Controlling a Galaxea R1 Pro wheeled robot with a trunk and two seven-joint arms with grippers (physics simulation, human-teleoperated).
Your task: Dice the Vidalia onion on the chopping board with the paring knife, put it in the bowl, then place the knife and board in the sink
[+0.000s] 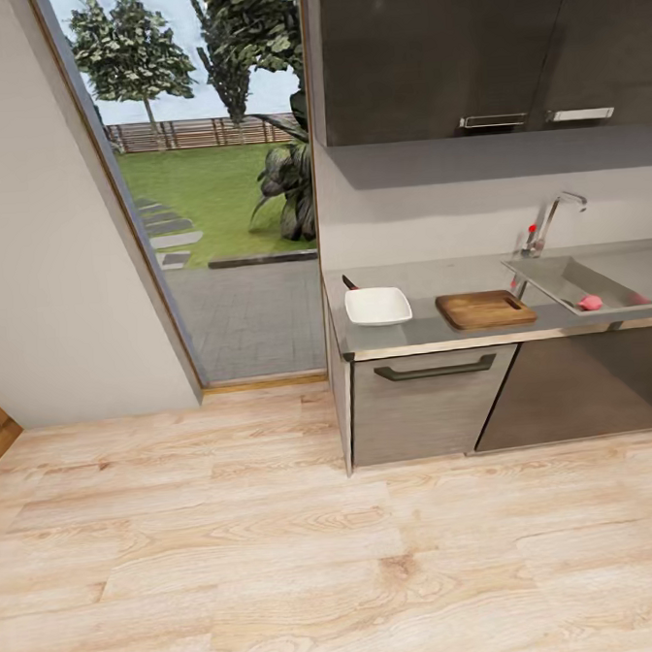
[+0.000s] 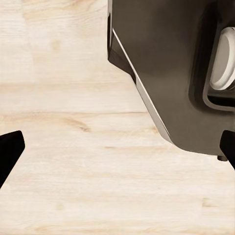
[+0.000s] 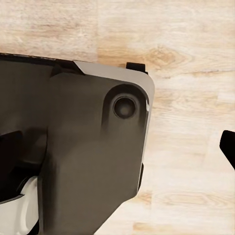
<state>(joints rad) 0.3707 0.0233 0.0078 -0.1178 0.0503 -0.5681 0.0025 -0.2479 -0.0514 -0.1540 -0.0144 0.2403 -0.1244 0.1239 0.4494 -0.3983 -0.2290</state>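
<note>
Where the bench (image 1: 433,330) runs beside the glass door, the bowl (image 1: 378,306) sits just left of the chopping board (image 1: 485,308), apart from it. Right of the board, the Vidalia onion (image 1: 589,302) lies in the sink (image 1: 556,273). Both grippers — left gripper (image 2: 117,152), right gripper (image 3: 122,152) — hang released, fingertips spread over wooden floor (image 1: 284,562).

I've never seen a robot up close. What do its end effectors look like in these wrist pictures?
Little shows. The left end effector has two black, pointed fingertips at the picture's edges. The right end effector shows black fingertips too. Both hang over pale wood floor, beside the robot's dark grey, rounded base with a light trim. No cables or markings are visible.
</note>
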